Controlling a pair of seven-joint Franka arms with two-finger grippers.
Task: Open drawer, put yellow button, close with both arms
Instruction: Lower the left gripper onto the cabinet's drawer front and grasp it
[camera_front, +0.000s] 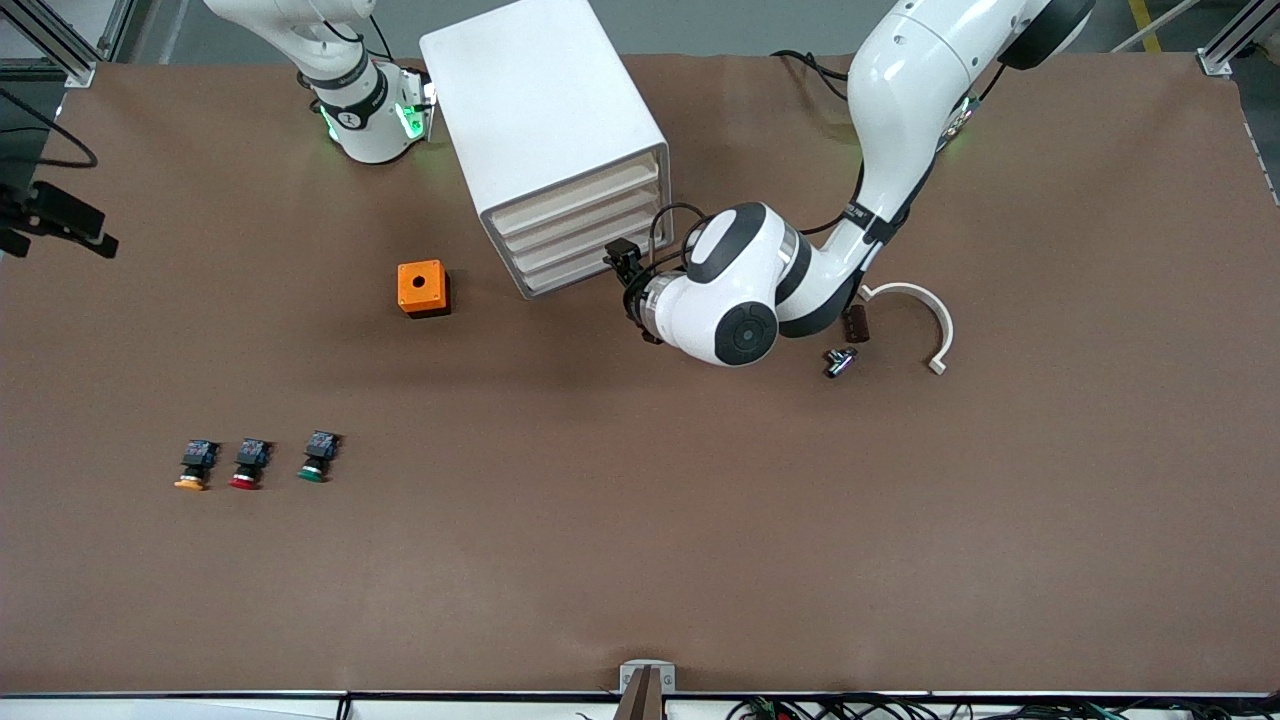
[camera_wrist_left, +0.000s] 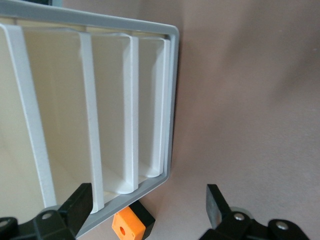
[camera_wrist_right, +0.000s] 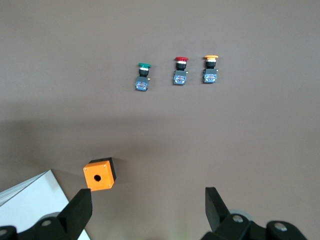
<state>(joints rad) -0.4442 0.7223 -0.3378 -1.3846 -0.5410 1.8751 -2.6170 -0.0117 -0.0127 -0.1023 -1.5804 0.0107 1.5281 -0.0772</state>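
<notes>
The white cabinet (camera_front: 545, 120) stands far from the front camera, with four cream drawer fronts. Its top drawer (camera_front: 580, 193) looks shut. My left gripper (camera_front: 622, 262) hovers open just in front of the lower drawers, at the cabinet's corner toward the left arm's end. In the left wrist view the left gripper (camera_wrist_left: 148, 192) straddles the cabinet (camera_wrist_left: 172, 100) frame's corner and holds nothing. The yellow button (camera_front: 192, 470) (camera_wrist_right: 210, 70) lies on the right arm's side of the table. My right gripper (camera_wrist_right: 147, 197) hangs open and empty high above the table well away from the cabinet.
A red button (camera_front: 247, 466) and a green button (camera_front: 317, 458) lie beside the yellow one. An orange box (camera_front: 422, 288) with a hole sits near the cabinet. A white curved piece (camera_front: 925, 310) and small dark parts (camera_front: 840, 360) lie by the left arm.
</notes>
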